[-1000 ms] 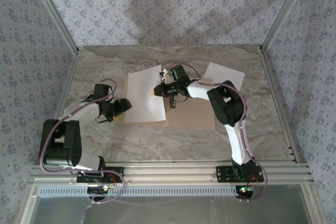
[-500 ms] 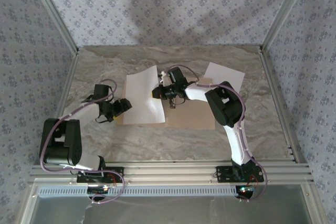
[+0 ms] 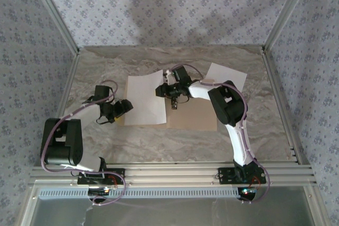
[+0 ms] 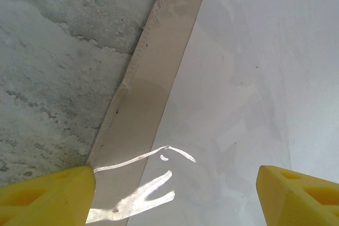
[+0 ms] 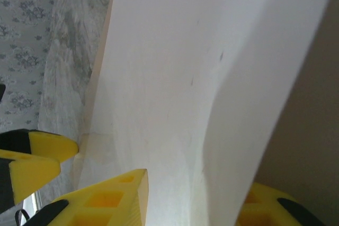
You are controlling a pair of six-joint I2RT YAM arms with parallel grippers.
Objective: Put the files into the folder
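Observation:
The tan folder [image 3: 193, 115] lies open on the table. One white file [image 3: 144, 99] rests over its left half, and its right edge curls up. My right gripper [image 3: 160, 91] is at that raised edge. Its yellow fingers [image 5: 114, 197] stand apart, with the file [image 5: 185, 78] running between them. My left gripper [image 3: 123, 107] hovers open over the folder's left border [image 4: 153, 78] and the file [image 4: 254, 78], with nothing between its fingers. The second file [image 3: 228, 78] lies flat at the back right, partly under the right arm.
A small metal clip [image 3: 174, 103] sits on the folder's spine below my right gripper. Patterned walls and metal frame posts close in the marble table [image 3: 106, 62] on three sides. My left gripper's yellow fingers [image 5: 37, 152] show beyond the file.
My right gripper's jaws have parted around the file's edge, and that edge has shifted slightly. The left arm has not moved.

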